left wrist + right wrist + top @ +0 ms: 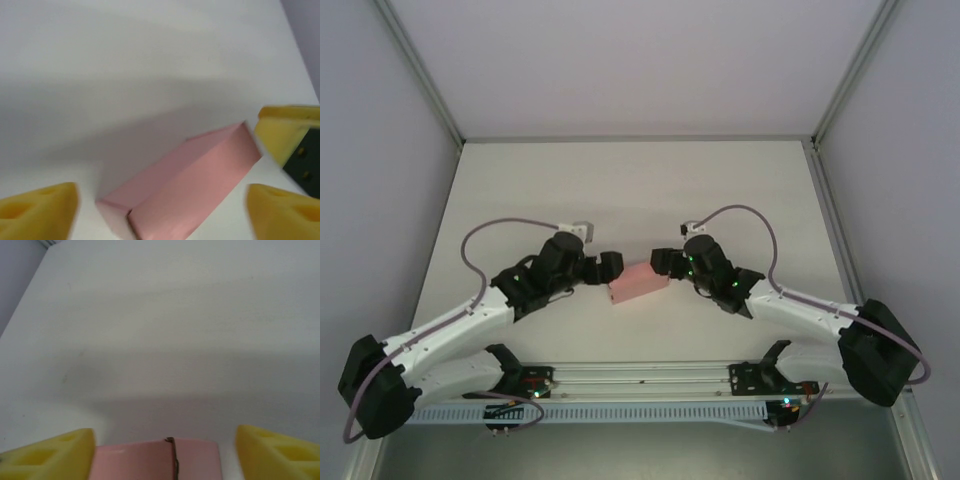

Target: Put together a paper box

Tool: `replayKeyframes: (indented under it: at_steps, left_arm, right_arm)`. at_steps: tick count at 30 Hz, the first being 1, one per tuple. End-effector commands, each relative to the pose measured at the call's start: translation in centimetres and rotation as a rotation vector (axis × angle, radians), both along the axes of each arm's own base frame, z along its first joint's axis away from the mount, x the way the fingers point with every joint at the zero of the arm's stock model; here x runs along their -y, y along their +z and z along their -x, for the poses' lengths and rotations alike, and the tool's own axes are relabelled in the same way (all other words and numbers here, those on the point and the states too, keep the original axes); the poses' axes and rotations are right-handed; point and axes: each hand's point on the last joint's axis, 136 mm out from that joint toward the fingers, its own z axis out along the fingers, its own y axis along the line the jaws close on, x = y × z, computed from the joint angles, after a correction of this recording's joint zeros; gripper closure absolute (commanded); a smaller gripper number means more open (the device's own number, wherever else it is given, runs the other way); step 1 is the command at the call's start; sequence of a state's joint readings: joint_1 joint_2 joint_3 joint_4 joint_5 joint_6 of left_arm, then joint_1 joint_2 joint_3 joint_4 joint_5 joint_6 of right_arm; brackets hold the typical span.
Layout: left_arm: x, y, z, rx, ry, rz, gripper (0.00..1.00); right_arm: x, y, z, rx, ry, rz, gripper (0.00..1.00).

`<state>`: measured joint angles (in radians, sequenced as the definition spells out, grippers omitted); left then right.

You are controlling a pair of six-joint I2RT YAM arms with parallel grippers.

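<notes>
The right gripper (162, 447) holds its yellow foam fingers (50, 456) wide apart. Between them, close in, lies the salmon-pink thin-card paper box (135, 461), its top crossed by a dark seam. The white table (165, 330) stretches beyond.

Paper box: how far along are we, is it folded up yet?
Done: the paper box stands as a folded rectangular block on the table, not a flat sheet. In hand: left gripper and right gripper flank its ends, both open, neither clamping. Remaining: a seam shows on the end near the right gripper; whether it is tucked is unclear.
</notes>
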<state>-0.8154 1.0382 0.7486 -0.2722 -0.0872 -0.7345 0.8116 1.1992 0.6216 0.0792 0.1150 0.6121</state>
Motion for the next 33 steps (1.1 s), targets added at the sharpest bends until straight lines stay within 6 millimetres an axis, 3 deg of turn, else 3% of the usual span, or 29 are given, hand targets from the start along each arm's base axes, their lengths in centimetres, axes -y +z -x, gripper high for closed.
replayKeyframes:
  at_steps: [1,2,4,6,8,10,13,18,22,28,33]
  left_arm:
    - [-2.5,1.0,-1.8,0.003,0.071,-0.162,0.00]
    - [-3.2,1.4,-2.7,0.001,0.098,-0.185,0.00]
    - [-4.9,1.8,-4.8,-0.007,0.165,-0.230,0.00]
    - [-6.6,1.9,-6.8,-0.005,0.217,-0.252,0.00]
    - [-8.0,1.7,-8.7,0.005,0.253,-0.267,0.00]
    - [-8.9,1.4,-10.1,0.009,0.269,-0.260,0.00]
    - [-9.3,0.7,-11.1,-0.014,0.264,-0.232,0.00]
    - [-10.0,-0.5,-11.8,-0.028,0.267,-0.248,0.00]
    - [-10.8,-1.4,-11.7,-0.051,0.274,-0.263,0.00]
    - [-11.3,-1.5,-11.3,-0.047,0.273,-0.266,0.00]
    - [-11.6,-1.2,-11.0,-0.038,0.271,-0.270,0.00]
  right_arm:
    - [0.7,2.0,-0.4,0.054,0.086,0.180,0.08]
    - [0.2,2.5,-0.6,0.090,0.151,0.222,0.02]
    - [-1.8,3.1,0.3,0.188,0.412,0.318,0.00]
    - [-3.7,2.5,3.0,0.259,0.745,0.397,0.00]
    - [-4.2,1.1,6.1,0.334,1.089,0.483,0.00]
    - [-4.4,0.7,7.2,0.372,1.267,0.559,0.00]
    - [-4.8,0.0,7.3,0.356,1.412,0.610,0.00]
    - [-5.5,-3.3,4.7,0.345,1.422,0.804,0.00]
    - [-6.0,-5.1,3.9,0.313,1.436,0.884,0.02]
    - [-6.2,-6.2,2.8,0.277,1.391,0.987,0.34]
    - [-5.5,-5.2,-0.6,0.339,1.192,1.145,0.61]
